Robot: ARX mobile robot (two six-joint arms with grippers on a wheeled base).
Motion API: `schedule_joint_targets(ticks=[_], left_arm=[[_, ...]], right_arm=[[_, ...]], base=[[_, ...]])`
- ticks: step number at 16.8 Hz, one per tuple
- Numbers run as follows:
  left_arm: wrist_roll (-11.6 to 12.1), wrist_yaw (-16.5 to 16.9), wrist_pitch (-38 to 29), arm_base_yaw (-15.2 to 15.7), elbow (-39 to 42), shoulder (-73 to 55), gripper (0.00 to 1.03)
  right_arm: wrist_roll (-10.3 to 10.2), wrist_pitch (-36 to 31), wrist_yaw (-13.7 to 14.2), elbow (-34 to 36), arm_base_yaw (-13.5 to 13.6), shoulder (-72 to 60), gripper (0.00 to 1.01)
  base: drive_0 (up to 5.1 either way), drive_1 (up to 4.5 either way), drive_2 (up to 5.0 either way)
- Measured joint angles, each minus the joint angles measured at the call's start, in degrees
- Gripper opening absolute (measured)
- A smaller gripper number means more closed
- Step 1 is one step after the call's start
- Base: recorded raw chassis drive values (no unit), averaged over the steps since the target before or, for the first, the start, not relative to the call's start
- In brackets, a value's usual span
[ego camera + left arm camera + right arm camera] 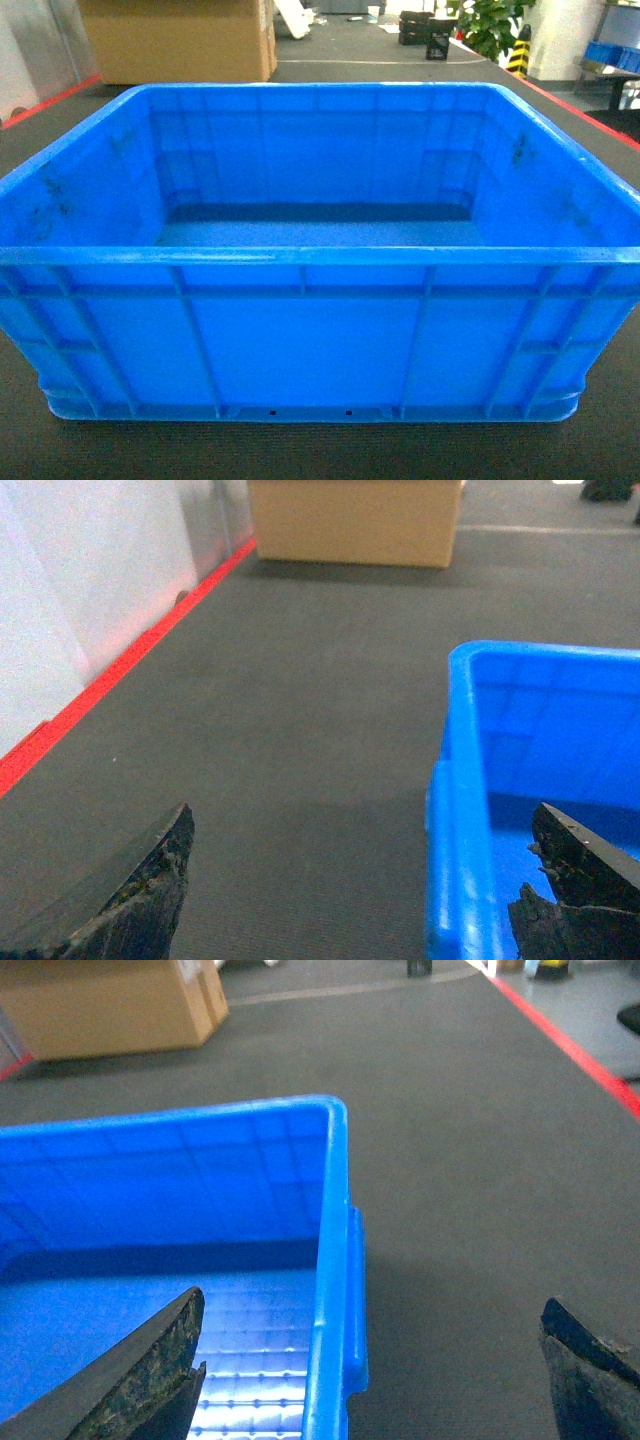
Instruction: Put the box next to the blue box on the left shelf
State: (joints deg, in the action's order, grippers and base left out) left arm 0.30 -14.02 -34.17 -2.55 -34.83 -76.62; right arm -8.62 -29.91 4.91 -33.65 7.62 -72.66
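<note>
The box (320, 330), a big bright-blue open crate with ribbed walls, sits empty on dark carpet right in front of me and fills the head view. My left gripper (360, 880) is open and straddles the box's (560, 740) left wall, one fingertip (130, 900) outside and the other inside. My right gripper (370, 1360) is open astride the right wall of the box (150, 1190), with one fingertip (140, 1370) inside and the other over the carpet. Neither gripper touches the wall. The left shelf and the other blue box are out of view.
A large cardboard carton (175, 40) stands on the floor beyond the box. A red floor line (120, 670) runs along a white wall (60, 600) on the left, another red line (570, 1045) on the right. Far right stand a plant (495, 25) and a metal stand with blue containers (612, 55).
</note>
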Motion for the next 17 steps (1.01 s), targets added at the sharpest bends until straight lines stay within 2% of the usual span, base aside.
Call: schedule_joint_targets(ticks=[3, 6, 8, 15, 16, 17], left_arm=[[-3.8, 4.1, 10.0, 1.4, -10.9, -10.9, 0.98], [-7.4, 8.2, 20.3, 0.8, -16.9, -15.1, 0.98], [-7.5, 8.7, 23.9, 0.6, -17.3, -17.7, 0.98], [-7.6, 9.5, 27.3, -0.5, -18.5, -18.9, 0.98], [-7.5, 9.6, 27.9, -0.6, -18.7, -18.9, 0.98], [-7.4, 9.6, 28.2, -0.7, -18.8, -18.9, 0.93]], right_arm=[[-3.1, 10.3, -0.3, -12.2, 1.6, -14.4, 0.98], [-3.5, 19.7, 1.6, -16.6, 2.1, -17.9, 0.98], [-3.6, 23.1, 0.3, -18.1, 2.1, -19.2, 0.98], [-3.8, 23.9, -0.3, -18.2, 2.2, -21.4, 0.98], [-3.7, 24.0, 0.2, -18.3, 2.1, -21.4, 0.92], [-3.7, 24.2, 0.3, -18.4, 2.1, -21.4, 0.81]], base=[[0.0, 0.00, 0.0], [0.0, 0.00, 0.0], [0.0, 0.00, 0.0], [0.0, 0.00, 0.0], [0.0, 0.00, 0.0], [0.0, 0.00, 0.0]])
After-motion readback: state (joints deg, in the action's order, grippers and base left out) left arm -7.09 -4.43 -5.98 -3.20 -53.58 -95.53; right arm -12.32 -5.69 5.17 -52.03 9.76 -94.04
